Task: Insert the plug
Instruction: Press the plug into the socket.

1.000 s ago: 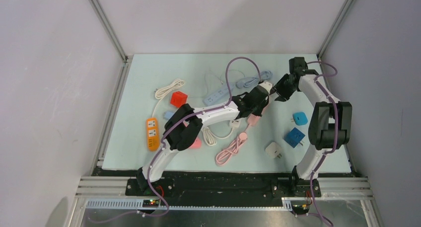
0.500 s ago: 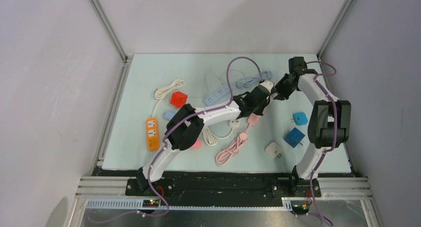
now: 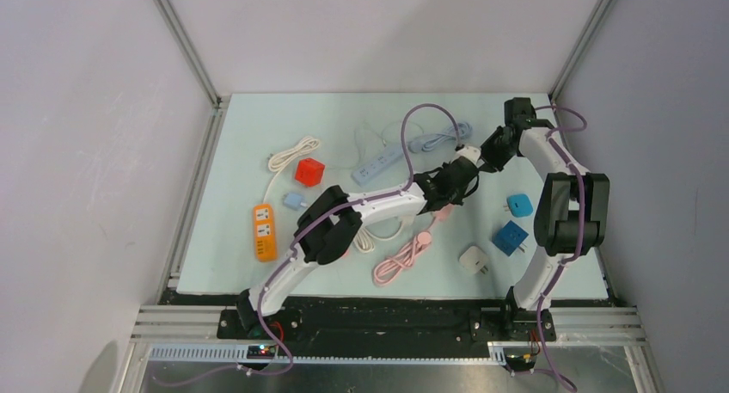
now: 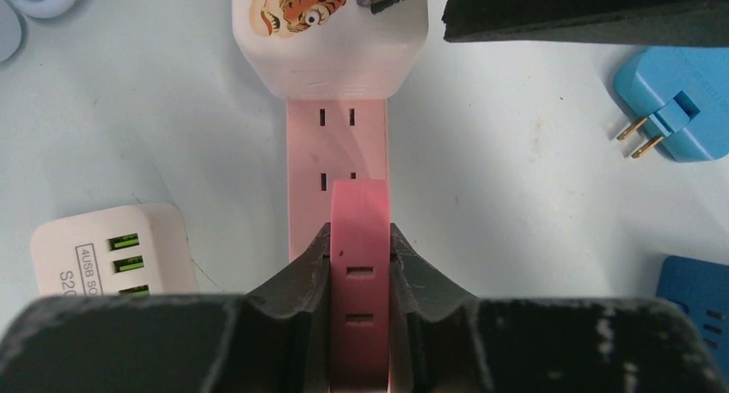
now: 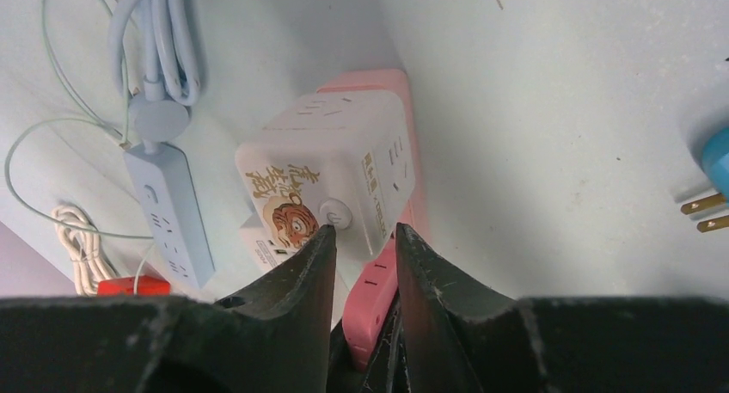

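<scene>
**Overhead view.**
- Pale green table (image 3: 258,126).
- The left gripper (image 3: 453,183) is stretched out to the right of centre, over the far end of the pink power strip (image 3: 438,210). The strip's pink cord (image 3: 400,260) is coiled nearer.
- The right gripper (image 3: 492,155) is just right of it, at the white cube plug (image 3: 468,153).
- Elsewhere on the table:
  - orange strip (image 3: 264,231) at the left
  - red cube (image 3: 309,171)
  - pale blue strip (image 3: 378,163) farther back
  - two blue adapters (image 3: 518,205) (image 3: 510,236) at the right
  - white adapter (image 3: 474,259) near the front

**Left wrist view.**
- The left gripper's fingers (image 4: 301,277) are clenched on both long sides of a narrower, slotted pink piece above the pink power strip.
- The white cube plug, with a tiger picture on its face, sits on the strip's far end. Two pairs of bare slots show between it and the fingers.
- The dark fingers of the right gripper overlap the cube's upper right corner.
- A white USB charger (image 4: 112,251) lies to the left, apart from the strip.

**Right wrist view.**
- The right gripper's fingers (image 5: 297,277) stand close together, with a narrow gap between them. Their tips are at the near edge of the cube.
- I cannot tell whether they pinch it.
- The cube rests on the pink strip.
</scene>
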You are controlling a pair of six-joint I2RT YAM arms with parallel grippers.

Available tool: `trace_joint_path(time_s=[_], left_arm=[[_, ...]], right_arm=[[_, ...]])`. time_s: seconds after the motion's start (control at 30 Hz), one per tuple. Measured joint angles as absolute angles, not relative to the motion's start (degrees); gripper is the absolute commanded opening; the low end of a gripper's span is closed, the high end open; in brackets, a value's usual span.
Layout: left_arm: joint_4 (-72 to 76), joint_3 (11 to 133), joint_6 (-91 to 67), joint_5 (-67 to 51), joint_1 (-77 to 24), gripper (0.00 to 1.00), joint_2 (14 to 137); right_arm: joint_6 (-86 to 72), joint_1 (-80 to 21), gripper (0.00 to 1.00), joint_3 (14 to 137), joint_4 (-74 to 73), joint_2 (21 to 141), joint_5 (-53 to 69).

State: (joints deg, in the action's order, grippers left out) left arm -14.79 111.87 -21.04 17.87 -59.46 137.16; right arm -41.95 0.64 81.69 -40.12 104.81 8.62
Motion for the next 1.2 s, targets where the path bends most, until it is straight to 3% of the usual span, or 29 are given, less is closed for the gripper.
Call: trace_joint_path(time_s=[0.13,0.4,0.87,0.93,0.97,1.0,1.03,1.1,1.2], left_arm=[[-14.3,112.6,-21.8,20.1,-60.2,0.0,138.0],[-12.6,112.1,-24.2,23.9,-61.2,0.0,138.5],[-9.3,110.0,-26.5,28.1,-62.0,0.0,138.4],[-9.2,110.0,-26.4,28.2,-62.0,0.15,138.4],[-9.1,109.9,-26.4,28.3,-62.0,0.33,138.4],[-8.9,109.7,-26.3,28.4,-62.0,0.41,138.3],[-8.7,109.4,-26.0,28.5,-62.0,0.56,138.2],[-8.3,108.7,-25.5,28.1,-62.2,0.7,137.9],[-8.6,108.4,-23.9,28.1,-62.9,0.79,137.4]], right_arm=[[-41.9,1.5,0.4,81.7,-39.3,104.8,8.5],[-41.3,2.3,0.64,81.4,-38.9,104.7,8.2],[-41.5,8.4,0.8,81.1,-36.6,93.0,12.1],[-41.3,8.4,0.82,80.8,-36.6,91.5,12.1],[-41.1,8.3,0.82,80.4,-36.7,90.7,12.1],[-40.9,8.3,0.82,80.3,-36.9,90.1,12.1],[-40.6,8.3,0.83,80.1,-37.1,89.3,12.2],[-39.9,8.3,0.83,79.7,-37.4,88.1,12.9],[-38.8,8.3,0.84,79.2,-38.2,86.5,13.7]])
